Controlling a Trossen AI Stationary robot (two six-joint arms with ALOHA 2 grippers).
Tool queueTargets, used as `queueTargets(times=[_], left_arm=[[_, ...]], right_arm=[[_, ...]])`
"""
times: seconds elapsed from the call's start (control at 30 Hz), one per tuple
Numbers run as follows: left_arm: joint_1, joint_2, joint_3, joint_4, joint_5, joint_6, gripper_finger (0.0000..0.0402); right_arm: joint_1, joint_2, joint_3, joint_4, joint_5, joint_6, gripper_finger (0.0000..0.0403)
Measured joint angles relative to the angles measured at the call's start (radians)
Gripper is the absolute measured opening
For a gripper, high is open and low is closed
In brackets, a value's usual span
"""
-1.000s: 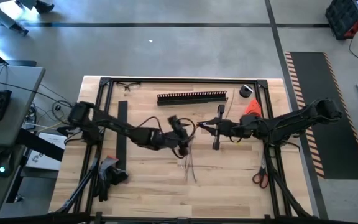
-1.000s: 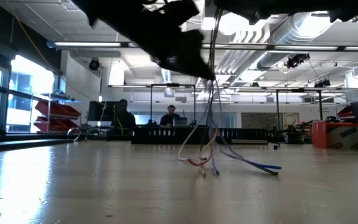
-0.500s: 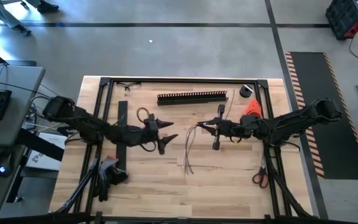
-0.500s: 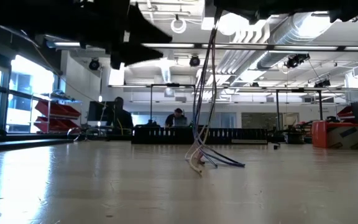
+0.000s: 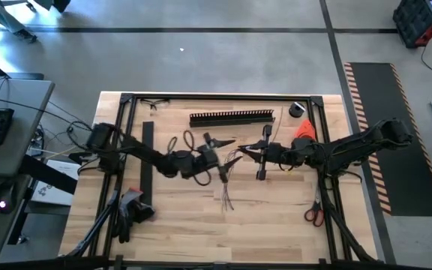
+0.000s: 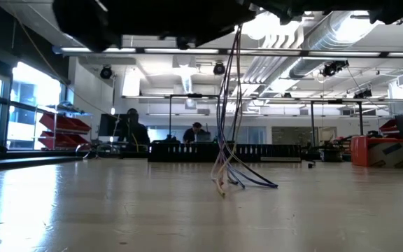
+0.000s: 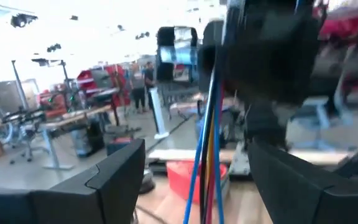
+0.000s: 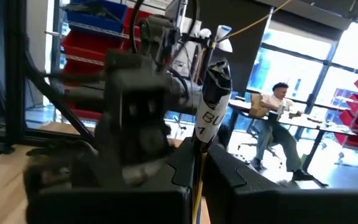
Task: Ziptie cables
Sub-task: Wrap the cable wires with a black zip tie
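Observation:
The cables [image 6: 229, 105], a thin bunch of pale, blue and reddish wires, hang from my right gripper [image 5: 241, 154], which is shut on them above the middle of the table. Their lower ends [image 6: 224, 183] lie on the wooden top. My left gripper [image 5: 223, 156] reaches in level from the table's left. It is open, with one finger [image 7: 120, 177] on each side of the hanging cables [image 7: 207, 149], and I see no touch. My right gripper [image 8: 197, 163] also shows in its own wrist view. My right gripper pinches the bunch near its upper end [image 8: 197, 177] between its two shut fingers. The fingers come in level from the table's right and lie across the wires. A short labelled stub [image 8: 209, 118] stands above them. The rest hangs slack, with its ends on the table.
A long black slotted strip [image 5: 231, 117] lies at the far side, and another black strip [image 5: 148, 150] at the left. Scissors [image 5: 313, 214] lie near the right front, with an orange thing [image 5: 304, 130] and a black roll [image 5: 297, 109] at the far right. People sit beyond the table [image 6: 196, 131].
My left gripper drew back from the cables toward the table's left and tipped up from pointing down to level. It then came back toward the cables, still open. The cables' lower ends, spread wide a second ago, now hang gathered closer together.

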Motion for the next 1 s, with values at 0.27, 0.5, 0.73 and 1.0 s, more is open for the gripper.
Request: queueTargets(times=[0.27,0.5,0.73,1.0], left_arm=[[0.011,0.082,0.137,-0.399,-0.173,-0.093,0.0244],[0.017,0.083,0.135,-0.578,-0.207,-0.221,0.0156],[0.019,0.083,0.135,-0.683,-0.206,-0.248,0.0073],[-0.036,0.057,0.134,-0.902,-0.274,-0.330,0.0005]], right_arm=[[0.000,0.000,0.000,0.010,-0.014,-0.001,0.0000],[0.044,-0.031,0.000,0.054,-0.014,0.000,0.0000],[0.121,-0.131,0.000,0.047,0.016,-0.046,0.0000],[0.210,-0.242,0.000,-0.064,0.204,-0.088,0.0000]])
